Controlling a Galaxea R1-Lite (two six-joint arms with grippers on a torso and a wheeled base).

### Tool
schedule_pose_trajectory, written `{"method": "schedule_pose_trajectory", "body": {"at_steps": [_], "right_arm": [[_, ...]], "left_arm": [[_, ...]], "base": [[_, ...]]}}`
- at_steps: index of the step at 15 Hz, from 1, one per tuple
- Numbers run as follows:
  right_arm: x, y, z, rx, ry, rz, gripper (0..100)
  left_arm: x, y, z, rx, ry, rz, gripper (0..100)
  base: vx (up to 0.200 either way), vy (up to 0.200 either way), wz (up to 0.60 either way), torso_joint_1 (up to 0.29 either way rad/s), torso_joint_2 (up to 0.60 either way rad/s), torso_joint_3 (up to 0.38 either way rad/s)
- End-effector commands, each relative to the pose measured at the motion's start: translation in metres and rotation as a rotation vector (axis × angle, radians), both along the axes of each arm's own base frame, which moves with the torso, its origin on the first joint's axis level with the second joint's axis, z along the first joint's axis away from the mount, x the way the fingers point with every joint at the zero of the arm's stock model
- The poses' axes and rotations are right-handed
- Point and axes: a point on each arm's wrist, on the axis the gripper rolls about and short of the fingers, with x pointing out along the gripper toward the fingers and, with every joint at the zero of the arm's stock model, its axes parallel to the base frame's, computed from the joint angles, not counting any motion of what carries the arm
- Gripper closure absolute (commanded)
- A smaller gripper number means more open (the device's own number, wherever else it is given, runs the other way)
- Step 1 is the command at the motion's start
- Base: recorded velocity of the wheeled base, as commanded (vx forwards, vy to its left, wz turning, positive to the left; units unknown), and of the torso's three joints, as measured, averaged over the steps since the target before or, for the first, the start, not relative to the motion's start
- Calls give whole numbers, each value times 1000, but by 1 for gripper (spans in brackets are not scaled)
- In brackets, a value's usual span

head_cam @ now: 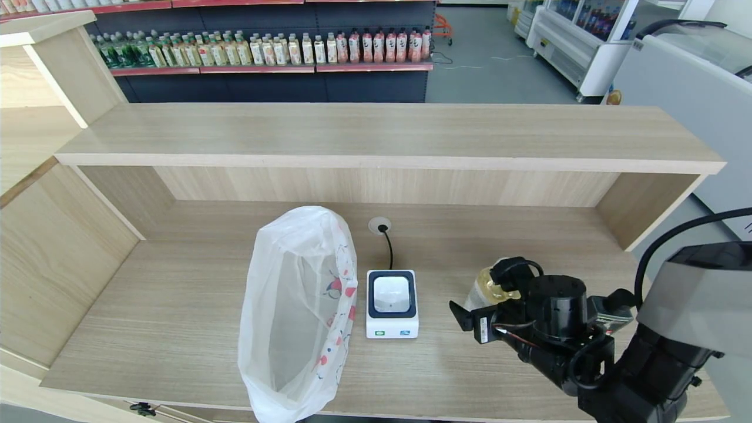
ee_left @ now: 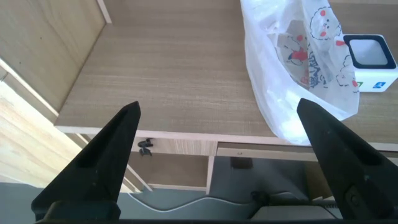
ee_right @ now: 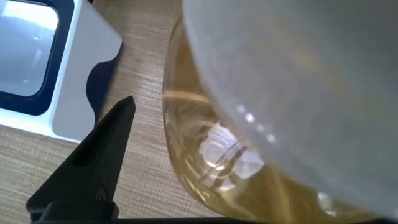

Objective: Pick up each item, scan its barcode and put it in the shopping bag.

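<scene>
Leftmost, the left gripper [ee_left: 219, 112] hangs over the front edge of the wooden counter [head_cam: 176, 305], its fingers spread wide with nothing between them. A broad stretch of bare counter lies beyond it, bounded by the side wall.

Next comes the shopping bag [head_cam: 294, 317], white and thin with a printed pattern on its right side. Its long axis runs from front to back, its mouth gapes upward, and its near end reaches the counter's front edge.

Just beside the bag on the right sits the scanner [head_cam: 392, 303], a white box with a dark-framed window facing up. Its cable [head_cam: 389, 247] runs straight back to a hole in the counter.

Further right, apart from the scanner, a bottle [head_cam: 479, 294] of yellowish liquid rests on the counter. The arm hides most of it, so I cannot tell which way its long axis runs.

The right gripper [head_cam: 484, 291] straddles the bottle with its fingers apart. In the right wrist view one finger [ee_right: 93, 168] stands clear of the bottle with a strip of counter between them, and the other finger is hidden. Open counter lies behind the bottle up to the back wall.
</scene>
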Motion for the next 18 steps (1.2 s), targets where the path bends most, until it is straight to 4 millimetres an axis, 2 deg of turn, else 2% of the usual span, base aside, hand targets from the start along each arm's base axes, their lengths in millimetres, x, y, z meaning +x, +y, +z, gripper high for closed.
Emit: {"method": "schedule_pose_trajectory", "body": {"at_steps": [1, 7, 8, 18], "right_arm": [[8, 5, -4, 4, -8, 0, 0], [19, 4, 1, -10, -87, 5, 0], [19, 3, 0, -8, -87, 9, 100], [28, -9, 18, -8, -150, 8, 100]], "left_arm": [[0, 0, 0, 0, 0, 1, 0], [0, 0, 0, 0, 0, 1, 0], [0, 0, 0, 0, 0, 1, 0], [0, 0, 0, 0, -1, 1, 0]], "base": [[0, 0, 0, 0, 0, 0], [0, 0, 0, 0, 0, 0], [0, 0, 0, 0, 0, 0], [0, 0, 0, 0, 0, 0]]}}
